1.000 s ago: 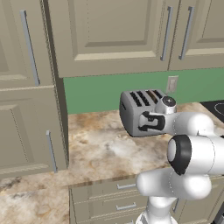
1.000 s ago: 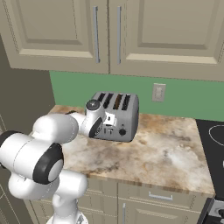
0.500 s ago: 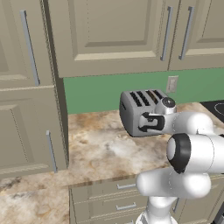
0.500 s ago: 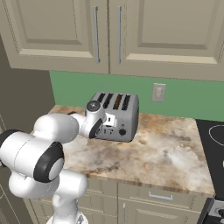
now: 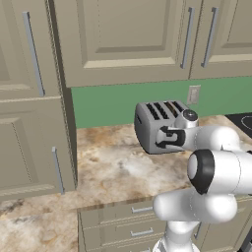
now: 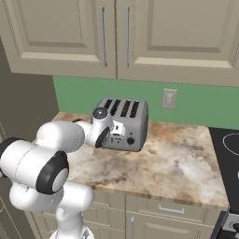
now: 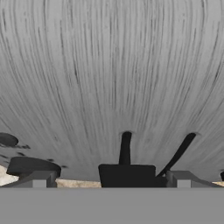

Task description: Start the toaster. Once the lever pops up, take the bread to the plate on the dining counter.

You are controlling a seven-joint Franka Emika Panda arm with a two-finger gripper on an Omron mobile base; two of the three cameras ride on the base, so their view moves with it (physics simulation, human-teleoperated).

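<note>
Kitchen setting, as you see it from the two base views. Beige panelled wall cabinets [image 5: 128, 44] with slim vertical metal handles [image 5: 187, 37] hang above a green backsplash [image 5: 103, 103]. A pale wall outlet [image 6: 169, 98] sits on that green wall. To your left, a tall beige pantry cabinet [image 5: 29, 108] rises beside the marbled beige-brown worktop [image 6: 177, 161]. Below the worktop you find beige drawers [image 5: 123, 226] with short horizontal handles. At the right edge, a black cooktop [image 6: 228, 144] with faint ring markings adjoins the worktop. Lighting is even, with soft shadows.
</note>
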